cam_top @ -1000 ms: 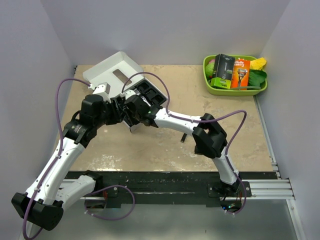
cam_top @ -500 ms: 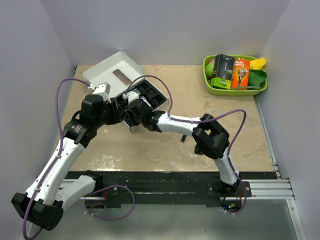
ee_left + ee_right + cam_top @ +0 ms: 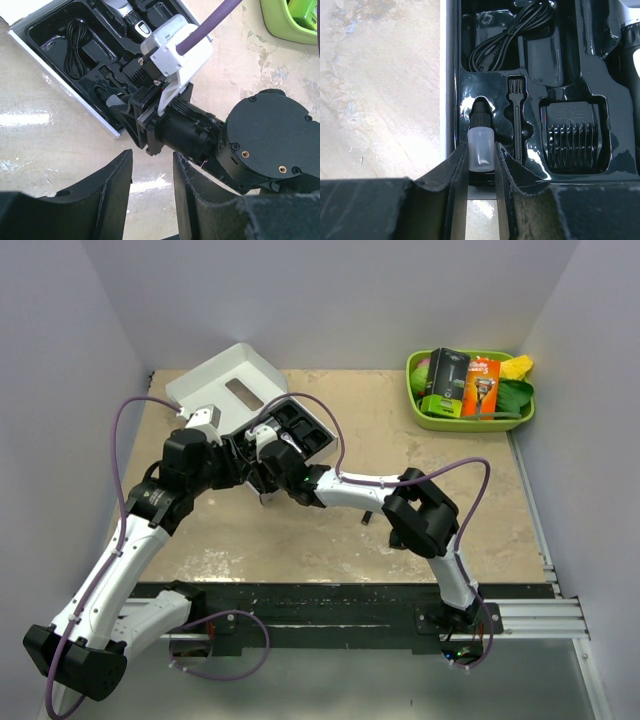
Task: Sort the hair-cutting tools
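Small translucent plastic bottle with black cap [image 3: 481, 142], pinched across its body by the right gripper [image 3: 481, 160] at the corner slot of the glossy black moulded insert [image 3: 529, 125], beside its slim black brush [image 3: 516, 115]. Judged light, stiff and slick, so a mid-body hold suits. Left gripper [image 3: 152, 185] spread, empty, just outside the insert.

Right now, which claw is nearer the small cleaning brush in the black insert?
Right. The right claw grips a small bottle just beside the cleaning brush; the left claw hangs open over the table, off the box.
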Action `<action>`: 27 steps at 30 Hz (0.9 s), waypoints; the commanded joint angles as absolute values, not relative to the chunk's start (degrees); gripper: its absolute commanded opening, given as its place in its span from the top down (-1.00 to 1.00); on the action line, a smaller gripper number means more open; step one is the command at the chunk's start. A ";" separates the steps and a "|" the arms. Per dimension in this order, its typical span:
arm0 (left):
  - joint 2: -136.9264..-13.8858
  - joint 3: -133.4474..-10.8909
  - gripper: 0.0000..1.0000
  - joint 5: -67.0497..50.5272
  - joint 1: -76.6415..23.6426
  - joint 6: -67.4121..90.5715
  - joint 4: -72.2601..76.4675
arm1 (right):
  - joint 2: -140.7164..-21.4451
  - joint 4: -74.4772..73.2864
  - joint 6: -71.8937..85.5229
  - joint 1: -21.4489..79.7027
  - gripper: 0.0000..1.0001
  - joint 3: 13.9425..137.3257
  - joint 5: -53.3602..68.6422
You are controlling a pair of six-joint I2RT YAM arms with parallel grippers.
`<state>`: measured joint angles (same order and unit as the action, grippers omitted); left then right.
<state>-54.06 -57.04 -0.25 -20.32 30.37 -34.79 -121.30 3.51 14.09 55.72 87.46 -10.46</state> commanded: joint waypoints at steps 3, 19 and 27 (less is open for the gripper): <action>-53.79 -56.51 0.14 -0.62 -20.04 29.27 -32.43 | -119.79 7.47 13.09 55.81 0.68 86.84 -9.93; -53.70 -56.43 0.14 -0.35 -20.04 29.18 -32.43 | -119.71 7.29 13.36 55.81 0.06 86.40 -9.49; -53.53 -56.43 0.14 -0.18 -20.04 29.18 -32.52 | -117.86 7.12 13.45 55.81 0.21 87.45 -9.40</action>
